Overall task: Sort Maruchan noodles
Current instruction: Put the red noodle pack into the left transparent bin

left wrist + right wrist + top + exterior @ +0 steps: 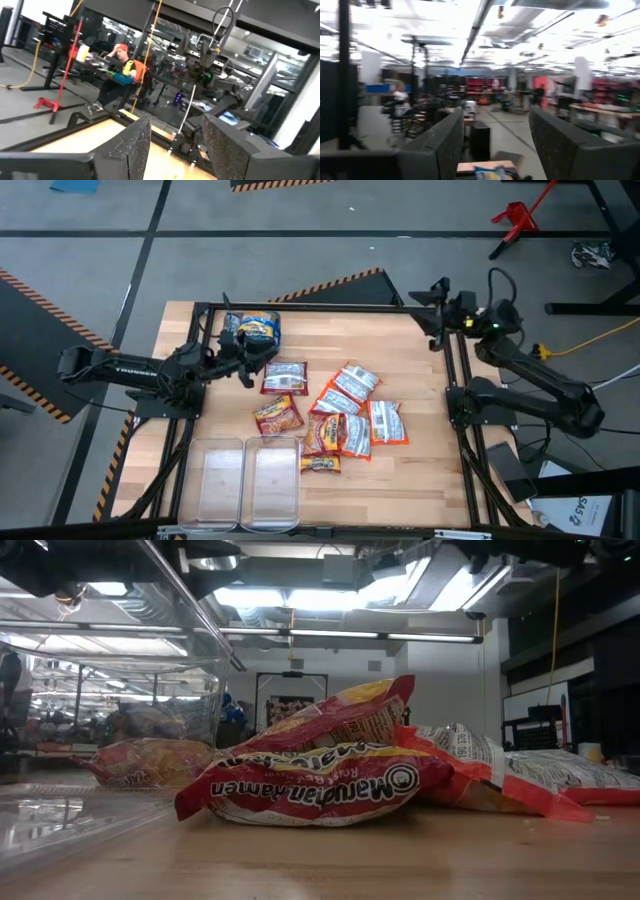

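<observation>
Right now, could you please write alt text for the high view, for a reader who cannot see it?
Red-and-yellow and orange-and-white crinkly plastic ramen packets lie scattered mid-table on a light wooden table. The left tool reaches in beside blue-and-yellow ramen packets; two clear plastic rectangular bins sit empty at the near edge.

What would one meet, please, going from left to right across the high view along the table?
Left tool → blue-and-yellow packet → pile of red and orange packets → right tool at the table's far right corner.
</observation>
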{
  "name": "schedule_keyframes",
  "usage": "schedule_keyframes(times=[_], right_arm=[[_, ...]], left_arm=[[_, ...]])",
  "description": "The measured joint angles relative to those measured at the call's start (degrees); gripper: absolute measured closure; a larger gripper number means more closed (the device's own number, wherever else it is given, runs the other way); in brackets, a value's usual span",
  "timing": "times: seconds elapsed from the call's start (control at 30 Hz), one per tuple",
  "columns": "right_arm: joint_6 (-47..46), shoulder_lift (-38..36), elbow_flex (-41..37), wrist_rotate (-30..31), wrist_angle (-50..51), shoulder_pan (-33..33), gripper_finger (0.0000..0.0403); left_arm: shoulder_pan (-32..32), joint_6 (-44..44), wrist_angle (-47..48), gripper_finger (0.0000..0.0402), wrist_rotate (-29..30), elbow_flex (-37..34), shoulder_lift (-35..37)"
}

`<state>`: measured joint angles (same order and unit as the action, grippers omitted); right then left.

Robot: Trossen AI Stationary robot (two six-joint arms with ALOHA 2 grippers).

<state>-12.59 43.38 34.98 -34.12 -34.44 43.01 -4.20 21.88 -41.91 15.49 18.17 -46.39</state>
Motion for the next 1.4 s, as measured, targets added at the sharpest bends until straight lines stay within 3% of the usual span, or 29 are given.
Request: schedule_keyframes(times=[0.2, 0.4, 0.7, 1.0, 1.4], right_arm=[[1.1, -4.8, 0.0, -1.8, 11.5, 3.7, 0.0192], [8.5, -6.2, -0.1, -2.5, 20.5, 5.1, 0.0192], [7.7, -8.5, -0.1, -3.0, 20.6, 9.4, 0.0192], [7.7, -12.8, -0.4, -7.5, 27.1, 15.7, 0.0192], [2.4, -12.7, -12.9, -9.0, 28.3, 13.8, 0.0192]], left_arm=[[1.9, -1.5, 0.8, 0.0228, 1.8, 0.0, 0.0], [3.9, -4.4, 2.1, 0.0228, 5.9, 0.0, 0.0], [4.5, -6.7, 4.0, 0.0228, 7.5, 0.0, 5.0], [4.5, -8.0, 20.2, 0.0228, 8.3, 0.0, 16.2], [4.5, -4.4, 27.0, 0.0228, 7.0, 0.0, 16.7]])
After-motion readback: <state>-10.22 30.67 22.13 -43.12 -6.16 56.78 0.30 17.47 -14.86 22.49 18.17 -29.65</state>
